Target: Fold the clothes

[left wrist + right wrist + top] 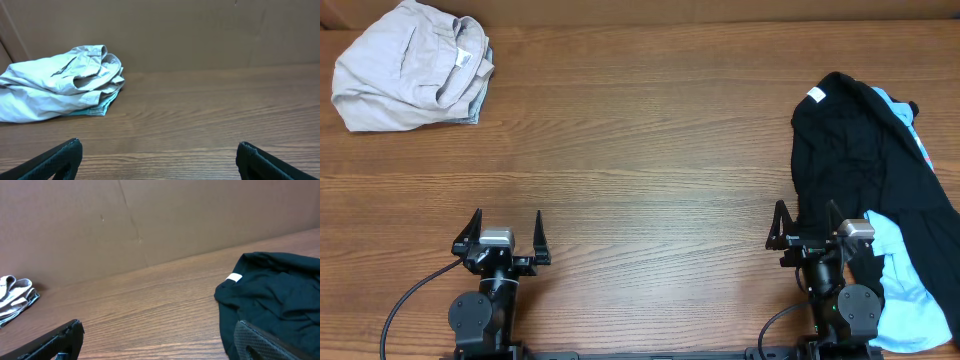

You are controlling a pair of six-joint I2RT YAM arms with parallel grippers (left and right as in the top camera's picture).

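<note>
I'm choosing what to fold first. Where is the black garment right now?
In the overhead view, the black garment lies on the table's right side, heaped with a light blue garment, its near edge beside the open right gripper.

Lab-style robot test bench: wood-grain table [640, 150], plain brown cardboard wall [200, 30] behind.

- Brown wood-grain worktop [650, 150], grain running left to right, evenly lit, soft sheen.
- Plain matte brown wall [60, 225], cardboard-like, standing along the far edge.
- Faint slanted seam [134, 222] across that wall in the right wrist view.
</note>
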